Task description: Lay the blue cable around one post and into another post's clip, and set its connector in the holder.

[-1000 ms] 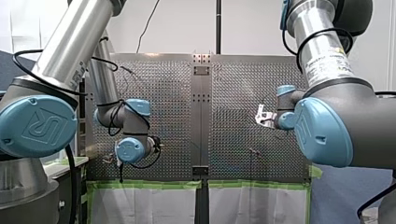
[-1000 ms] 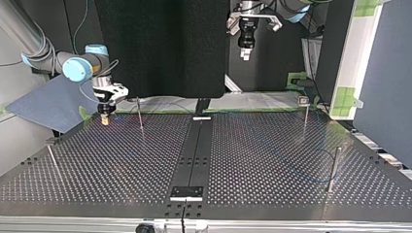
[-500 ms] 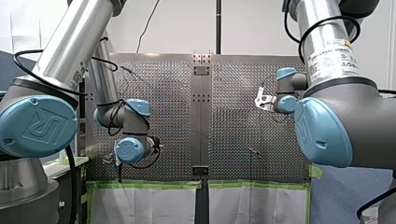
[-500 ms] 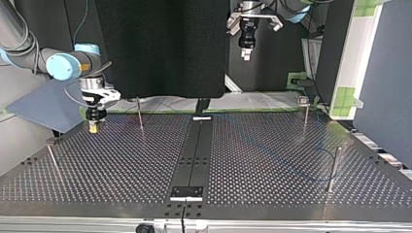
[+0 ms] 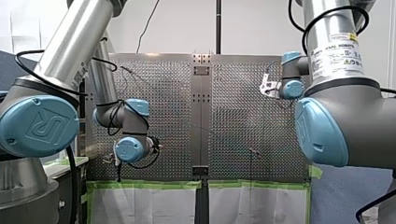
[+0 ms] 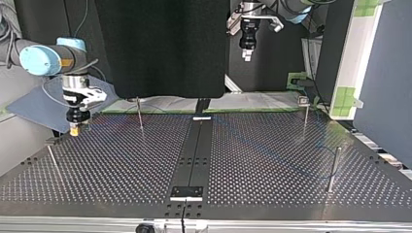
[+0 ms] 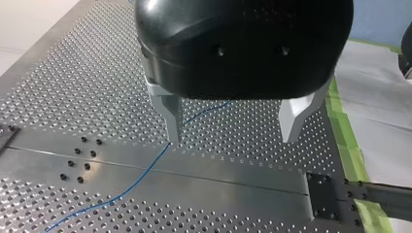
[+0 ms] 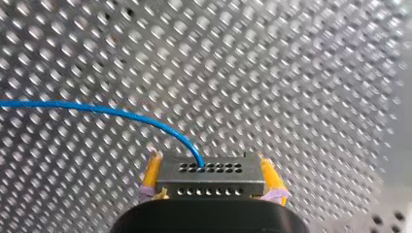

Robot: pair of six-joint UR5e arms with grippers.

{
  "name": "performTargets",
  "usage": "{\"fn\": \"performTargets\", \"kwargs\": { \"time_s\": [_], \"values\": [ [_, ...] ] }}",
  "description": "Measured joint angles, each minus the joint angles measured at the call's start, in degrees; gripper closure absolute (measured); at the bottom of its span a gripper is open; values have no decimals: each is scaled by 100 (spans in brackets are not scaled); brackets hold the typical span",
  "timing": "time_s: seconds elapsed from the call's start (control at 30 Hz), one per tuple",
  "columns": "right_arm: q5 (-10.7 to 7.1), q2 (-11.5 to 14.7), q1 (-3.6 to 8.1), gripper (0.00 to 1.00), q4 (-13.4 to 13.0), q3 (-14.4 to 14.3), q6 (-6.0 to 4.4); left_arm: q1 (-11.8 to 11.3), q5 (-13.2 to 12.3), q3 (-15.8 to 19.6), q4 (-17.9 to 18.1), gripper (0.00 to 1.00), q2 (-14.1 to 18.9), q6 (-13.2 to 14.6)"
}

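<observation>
While within right end effector (image 8: 210, 167), connector (image 8: 210, 178).

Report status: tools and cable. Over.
Right tool shut on connector. Left tool open, empty. Blue cable lies loose across table. Post stands near right tool.

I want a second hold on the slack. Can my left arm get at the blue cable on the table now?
Probably yes: my left arm holds its jaws open above the blue cable, which lies bare on the table, with nothing between.
</observation>
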State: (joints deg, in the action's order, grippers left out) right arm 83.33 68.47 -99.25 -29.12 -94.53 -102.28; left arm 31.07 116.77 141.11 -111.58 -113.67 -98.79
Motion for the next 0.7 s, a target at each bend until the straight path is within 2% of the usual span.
{"fn": "performTargets", "kwargs": {
  "time_s": [0.2, 0.37, 0.57, 0.7],
  "values": [
    [-118, 255, 240, 100, -112, -220, -66, -32, -25, -2, -14, 2, 0, 0],
    [-255, 373, 481, 100, -210, -335, -42, -59, -112, -16, -23, 2, 0, -3],
    [-298, 292, 746, 100, -393, -350, -63, -79, -139, -47, -129, 2, 0, -6],
    [-369, 129, 841, 100, -498, -349, -53, -95, -141, -50, -188, 2, 0, -8]
  ]
}}
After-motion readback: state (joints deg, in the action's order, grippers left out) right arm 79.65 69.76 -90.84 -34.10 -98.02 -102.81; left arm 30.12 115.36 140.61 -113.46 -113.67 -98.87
